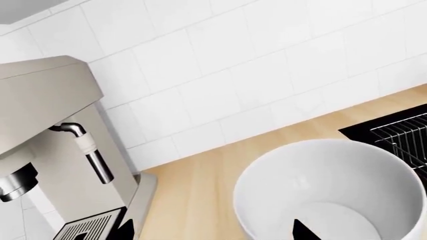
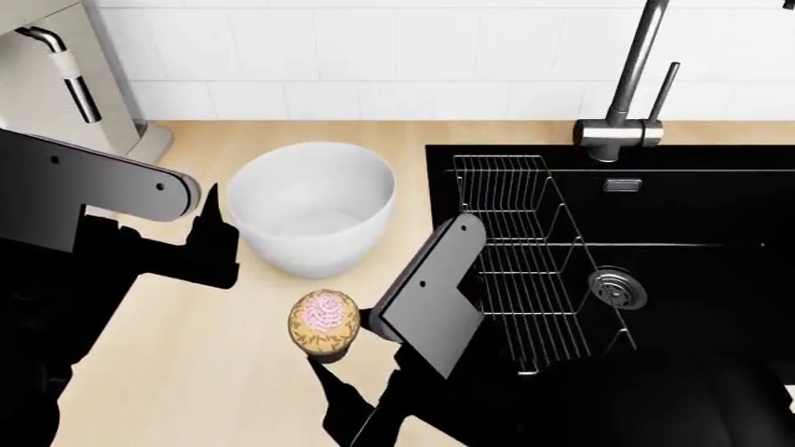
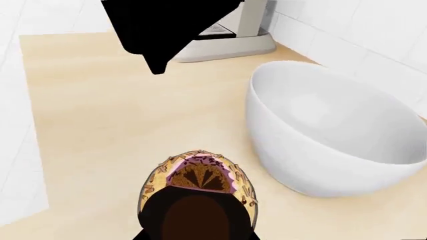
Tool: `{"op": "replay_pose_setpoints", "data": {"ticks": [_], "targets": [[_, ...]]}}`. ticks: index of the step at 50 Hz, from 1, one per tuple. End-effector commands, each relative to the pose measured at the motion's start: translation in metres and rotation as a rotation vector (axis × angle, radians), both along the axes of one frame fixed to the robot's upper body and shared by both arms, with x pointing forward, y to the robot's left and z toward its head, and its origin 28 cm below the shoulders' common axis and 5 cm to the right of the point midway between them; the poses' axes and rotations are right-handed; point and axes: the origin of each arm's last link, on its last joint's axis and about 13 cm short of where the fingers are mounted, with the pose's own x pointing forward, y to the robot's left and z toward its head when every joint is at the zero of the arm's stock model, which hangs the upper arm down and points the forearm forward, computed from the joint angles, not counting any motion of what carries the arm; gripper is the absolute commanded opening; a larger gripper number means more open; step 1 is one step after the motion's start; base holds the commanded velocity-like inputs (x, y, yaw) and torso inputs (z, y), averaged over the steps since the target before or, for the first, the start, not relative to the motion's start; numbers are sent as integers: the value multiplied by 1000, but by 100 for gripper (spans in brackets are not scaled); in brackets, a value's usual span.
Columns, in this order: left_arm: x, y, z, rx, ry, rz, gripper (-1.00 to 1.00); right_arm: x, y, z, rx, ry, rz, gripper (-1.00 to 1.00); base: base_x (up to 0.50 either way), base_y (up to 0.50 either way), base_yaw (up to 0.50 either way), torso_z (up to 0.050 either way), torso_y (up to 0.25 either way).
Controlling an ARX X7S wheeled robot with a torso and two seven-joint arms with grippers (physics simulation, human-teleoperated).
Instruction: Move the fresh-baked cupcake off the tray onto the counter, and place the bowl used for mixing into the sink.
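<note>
Right tool [image 2: 326, 358] is closed on the cupcake [image 2: 324, 322], just near of the bowl [image 2: 313, 207] on the surface [image 2: 199, 372]; no tray in view. It should lower straight and set the wrapper flat before releasing. Left tool [image 2: 214, 237]: grip state cannot be told. Sink [image 2: 695, 242] lies right.

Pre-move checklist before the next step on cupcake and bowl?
1. Cupcake in the right tool: ok, gripped at the wrapper.
2. Cupcake off the tray: ok, no tray in view.
3. Bare counter under the cupcake: ok.
4. Cupcake set down: cannot tell whether it touches the counter.
5. Bowl in the sink: not ok, it sits upright on the counter beside it.
6. Left tool on the bowl: not ok, beside it, not gripping.
</note>
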Motion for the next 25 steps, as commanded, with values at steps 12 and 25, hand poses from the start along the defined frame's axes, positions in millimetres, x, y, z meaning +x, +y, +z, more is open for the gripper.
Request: {"op": "replay_pose_setpoints", "data": {"ticks": [12, 25], "targets": [[-3, 0, 8, 2, -16, 1, 100, 39, 16, -35, 107, 127, -101, -100, 0, 0, 0, 0, 0], [-3, -1, 6, 4, -14, 1, 100, 40, 19, -52, 89, 163, -121, -100, 0, 0, 0, 0, 1]]}}
